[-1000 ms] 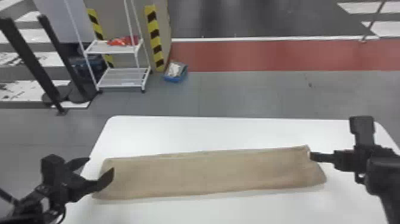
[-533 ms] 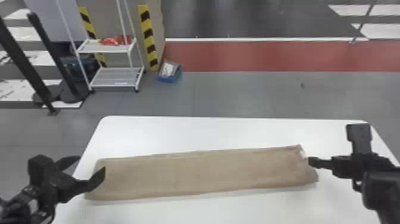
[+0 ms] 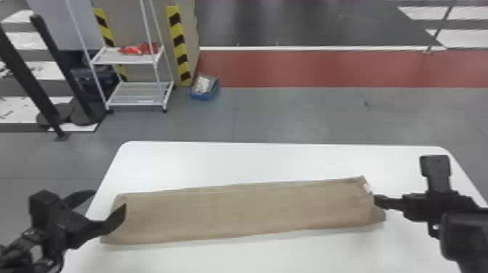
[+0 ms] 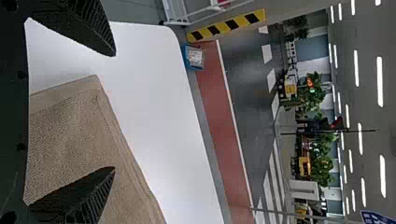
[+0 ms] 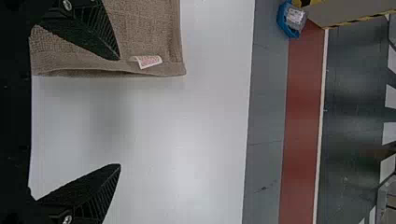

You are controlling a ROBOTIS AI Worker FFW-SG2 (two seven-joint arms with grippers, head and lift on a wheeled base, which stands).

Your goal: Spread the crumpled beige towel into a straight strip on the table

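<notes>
Brought right gripper down the head view, left towel where it was

Since the earlier frames, tracked along the towel's right end toward its near corner; saw no shift of the towel on the table.

At far left, had left gripper at the towel's left end, open and empty, with one finger over the cloth and the other beyond its edge. Could not tell about contact underneath.

Between the grippers, found the towel lying flat in a long, nearly straight strip, slightly slanted across the table. Judged it light, soft and limp, with nothing to break; likely to ruckle under a push and to straighten under a gentle pull. Best taken by the end hems, near the corners, with a shallow pinch.

At right, had right gripper open and empty too, with the end hem passing between its fingers: one over the cloth near the white label, the other over bare tabletop. Noted a slight gape along that hem, perhaps easy to catch and lift.
</notes>
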